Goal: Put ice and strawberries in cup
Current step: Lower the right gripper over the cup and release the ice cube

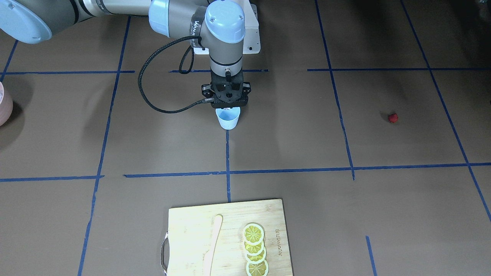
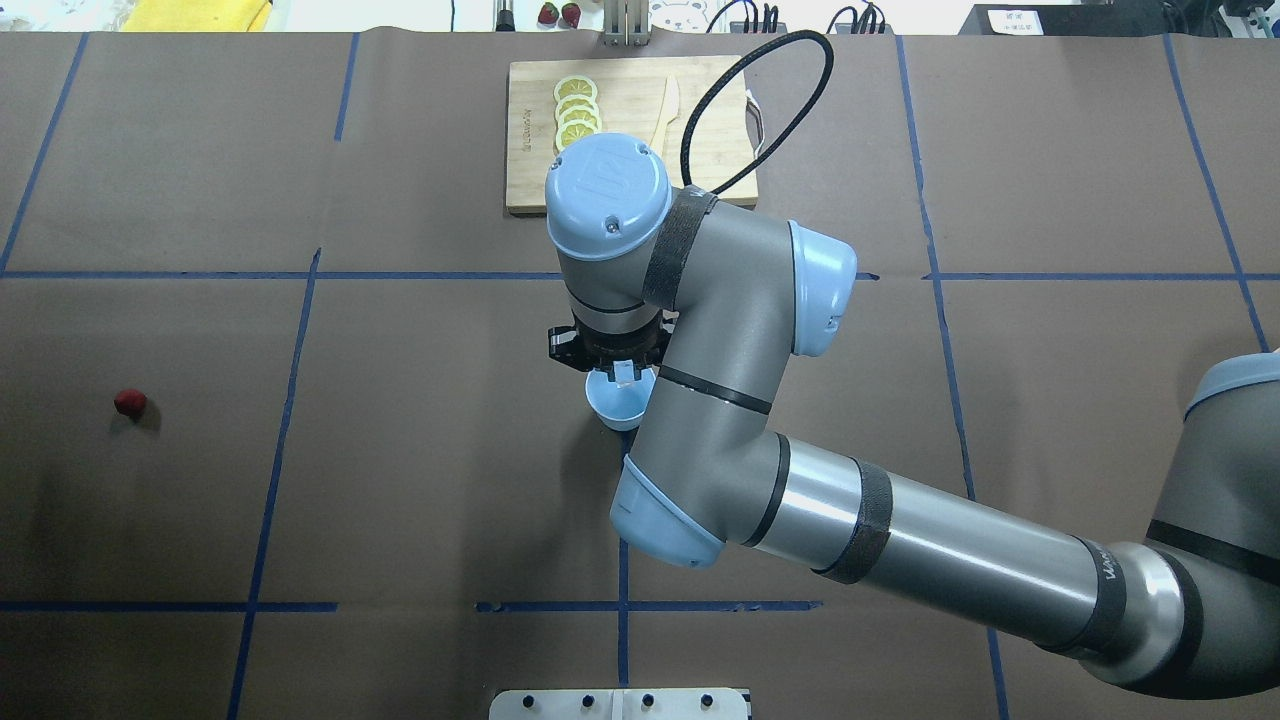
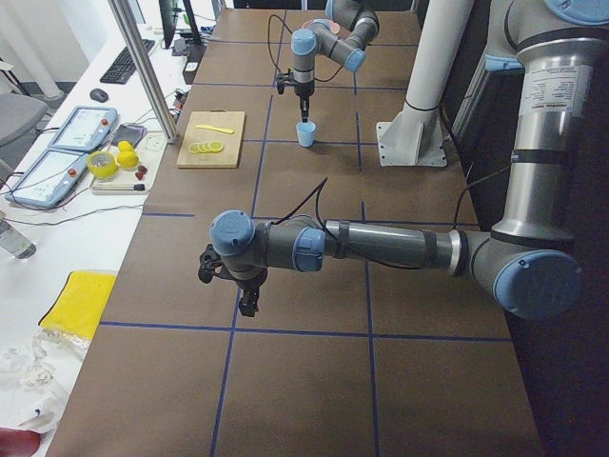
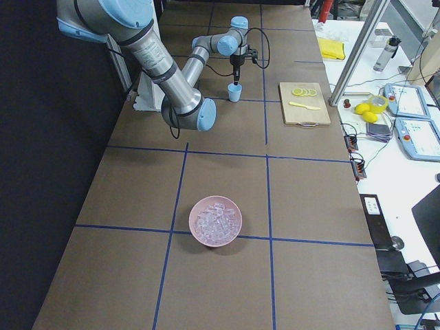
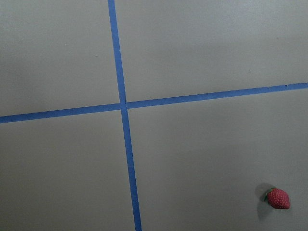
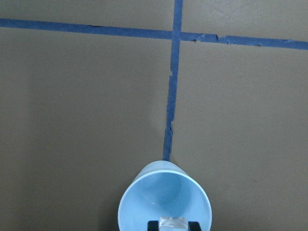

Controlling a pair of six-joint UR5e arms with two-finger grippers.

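Note:
The pale blue cup (image 1: 229, 119) stands near the table's middle, and also shows in the overhead view (image 2: 616, 408) and the right wrist view (image 6: 165, 197). My right gripper (image 2: 625, 372) hangs straight over its mouth, shut on a small clear ice cube (image 6: 173, 223) just above the rim. The cup's inside looks bare. One red strawberry (image 1: 392, 117) lies alone on the brown table, far off on my left side (image 2: 130, 402), and sits low right in the left wrist view (image 5: 278, 198). My left gripper (image 3: 247, 305) hovers above the table near that end; I cannot tell whether it is open or shut.
A pink bowl (image 4: 216, 221) full of ice cubes stands at my right end of the table. Across from me lies a wooden cutting board (image 1: 191, 230) with several lemon slices (image 1: 255, 249) and a wooden knife (image 1: 213, 245). Blue tape lines grid the brown surface.

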